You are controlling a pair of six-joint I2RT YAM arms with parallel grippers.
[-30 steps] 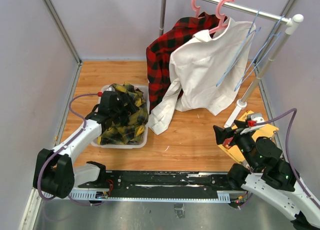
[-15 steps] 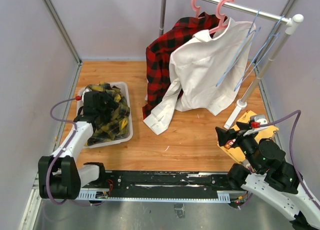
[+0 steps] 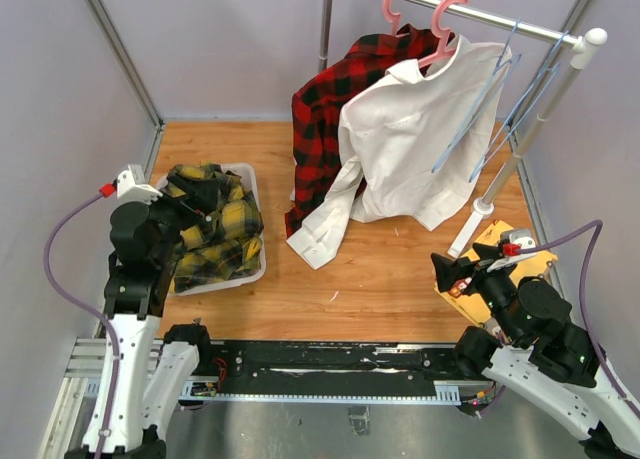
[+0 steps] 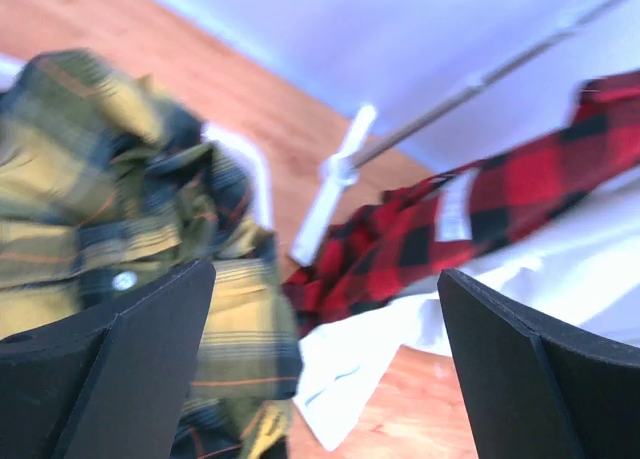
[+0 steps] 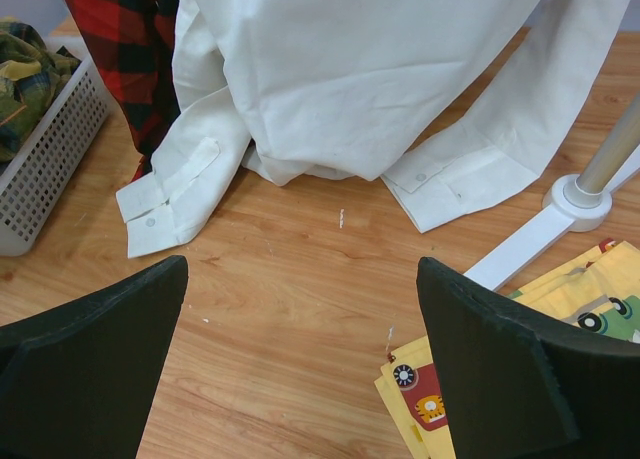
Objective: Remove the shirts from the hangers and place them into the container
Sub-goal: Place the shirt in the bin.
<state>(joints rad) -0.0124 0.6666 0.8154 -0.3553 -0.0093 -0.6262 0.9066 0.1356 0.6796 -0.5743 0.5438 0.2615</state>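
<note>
The yellow-and-green plaid shirt [image 3: 218, 234] lies heaped in the white mesh container [image 3: 252, 184] at the left. My left gripper [image 3: 178, 227] hovers at the container's left side, open and empty, with the plaid shirt [image 4: 100, 229] just below its fingers. The red-and-black shirt [image 3: 328, 109] and the white shirt [image 3: 410, 139] hang on pink hangers [image 3: 446, 24] from the rail, their sleeves trailing on the floor. Two light-blue hangers [image 3: 492, 89] hang bare. My right gripper [image 3: 450, 274] stands open over bare floor, short of the white shirt [image 5: 370, 69].
The rack's white post and foot [image 3: 482, 207] stand at the right, next to a flat yellow cloth [image 3: 520, 254] under my right arm. Grey walls close in the wooden floor on both sides. The white sleeve's cuff [image 5: 160, 204] lies near the container [image 5: 50, 149].
The left arm pulled back to the left and lifted off the plaid shirt, which stays in the container. The container slid left with it. The right arm barely moved.
</note>
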